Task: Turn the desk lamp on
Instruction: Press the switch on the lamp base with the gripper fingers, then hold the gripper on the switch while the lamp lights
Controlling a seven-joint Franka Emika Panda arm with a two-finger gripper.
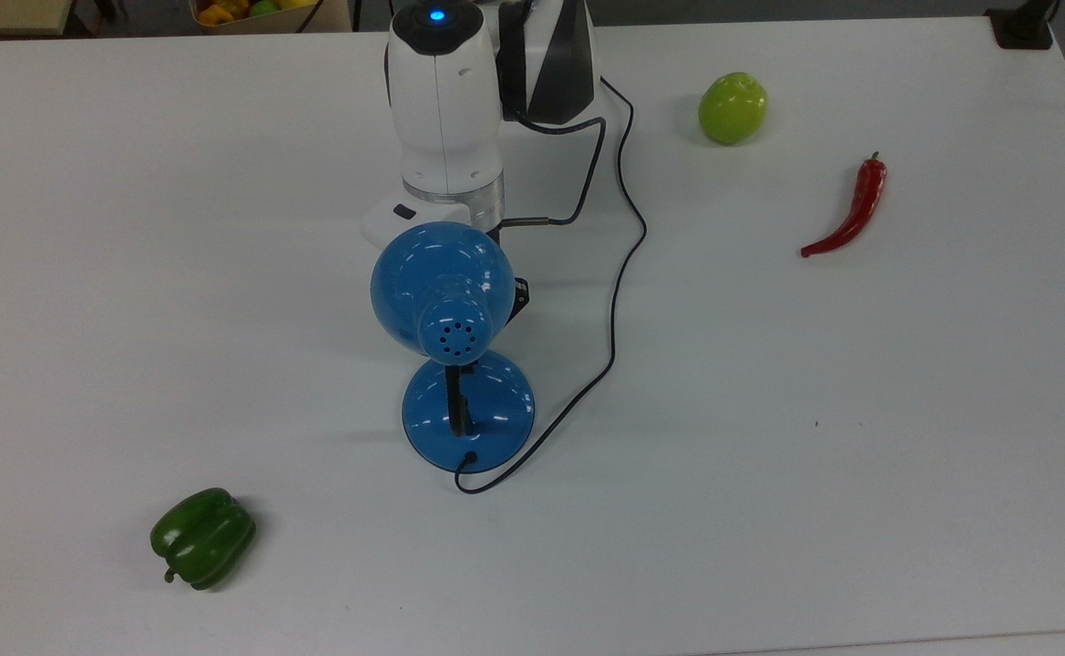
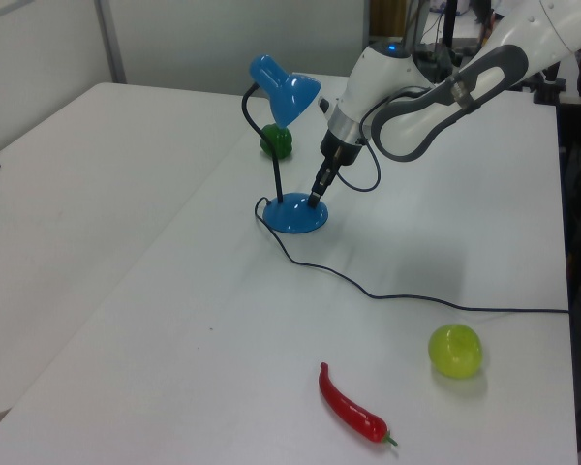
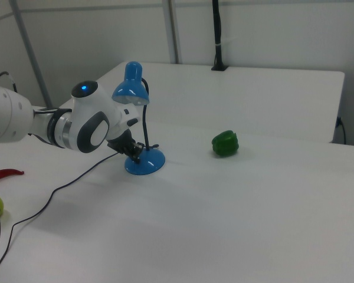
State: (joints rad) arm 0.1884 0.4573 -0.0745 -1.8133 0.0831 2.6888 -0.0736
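The desk lamp stands mid-table, its blue dome shade (image 1: 441, 287) leaning over the round blue base (image 1: 468, 410) on a black neck. Its thin black cord (image 1: 619, 301) loops off toward the arm (image 1: 445, 109). In the left view my gripper (image 2: 316, 201) points down under the shade (image 2: 286, 87), its narrow tip shut and resting on the top of the base (image 2: 295, 215). In the right view the gripper (image 3: 135, 155) sits at the base's (image 3: 144, 164) left edge. The top view's shade covers most of the gripper. No glow comes from the shade.
A green bell pepper (image 1: 202, 538) lies near the top view's lower left. A lime (image 1: 732, 107) and a red chili (image 1: 851, 211) lie at its upper right. A box of produce (image 1: 259, 11) sits past the table's far edge.
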